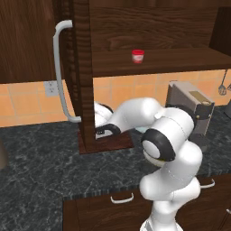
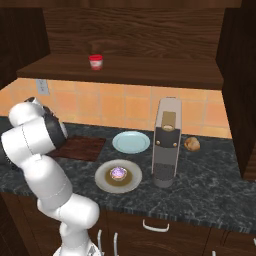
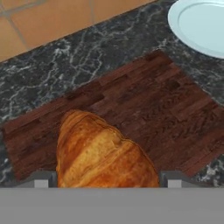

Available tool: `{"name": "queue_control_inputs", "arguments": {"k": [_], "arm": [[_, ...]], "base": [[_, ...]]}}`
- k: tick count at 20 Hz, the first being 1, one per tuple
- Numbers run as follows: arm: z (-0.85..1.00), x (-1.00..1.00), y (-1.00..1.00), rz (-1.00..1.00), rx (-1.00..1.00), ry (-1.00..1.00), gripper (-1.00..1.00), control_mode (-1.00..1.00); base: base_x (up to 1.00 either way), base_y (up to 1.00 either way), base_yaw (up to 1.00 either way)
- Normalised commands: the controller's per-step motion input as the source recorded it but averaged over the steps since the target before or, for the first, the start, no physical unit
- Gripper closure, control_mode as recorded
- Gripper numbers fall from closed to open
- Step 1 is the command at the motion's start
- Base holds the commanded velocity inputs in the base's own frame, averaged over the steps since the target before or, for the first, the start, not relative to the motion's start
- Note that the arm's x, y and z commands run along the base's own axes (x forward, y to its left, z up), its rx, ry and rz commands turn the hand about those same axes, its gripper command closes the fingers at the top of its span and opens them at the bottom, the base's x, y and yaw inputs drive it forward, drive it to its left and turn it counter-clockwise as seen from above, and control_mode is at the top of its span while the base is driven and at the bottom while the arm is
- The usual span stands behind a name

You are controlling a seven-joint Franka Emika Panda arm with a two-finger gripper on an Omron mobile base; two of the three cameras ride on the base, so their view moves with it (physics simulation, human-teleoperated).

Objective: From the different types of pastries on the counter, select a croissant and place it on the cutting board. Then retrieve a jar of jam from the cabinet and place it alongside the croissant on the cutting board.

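In the hand view the golden-brown croissant (image 3: pixel 100 153) sits between my two finger tips, and my gripper (image 3: pixel 108 179) is shut on it just above the dark reddish-brown cutting board (image 3: pixel 166 100). The board (image 2: pixel 80 148) lies on the speckled dark counter (image 1: pixel 40 153), partly hidden by my arm. In the left base view the hand is tucked behind the open cabinet door (image 1: pixel 83 76). The red jam jar (image 1: pixel 138 56) (image 2: pixel 95 62) stands on the cabinet shelf. The purple-frosted cupcake (image 2: pixel 118 173) rests on a beige plate.
A pale blue plate (image 2: pixel 131 142) (image 3: pixel 201 26) lies right of the board. A grey coffee machine (image 2: pixel 166 145) stands further right, with a small golden-brown pastry (image 2: pixel 191 144) beside it. The open door's curved grey handle (image 1: pixel 61 72) juts out at the left.
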Motion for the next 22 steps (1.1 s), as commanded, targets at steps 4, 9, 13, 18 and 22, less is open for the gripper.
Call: {"name": "queue_control_inputs", "arguments": {"k": [4,9,13,18,22], "arm": [[-0.12,0.00,0.36,-0.03,0.00,0.02,1.00,-1.00],[-0.45,0.00,0.16,0.01,0.00,-0.01,1.00,-1.00],[-0.43,0.03,-0.11,0.02,0.00,0.00,1.00,-1.00],[0.07,0.00,-0.04,0.00,0.02,0.00,-1.00,-1.00],[0.44,0.01,-0.04,0.00,0.07,0.00,-1.00,-1.00]], "base": [[0.00,0.00,0.00],[0.00,0.00,0.00],[0.00,0.00,0.00],[0.00,0.00,0.00],[0.00,0.00,0.00]]}}
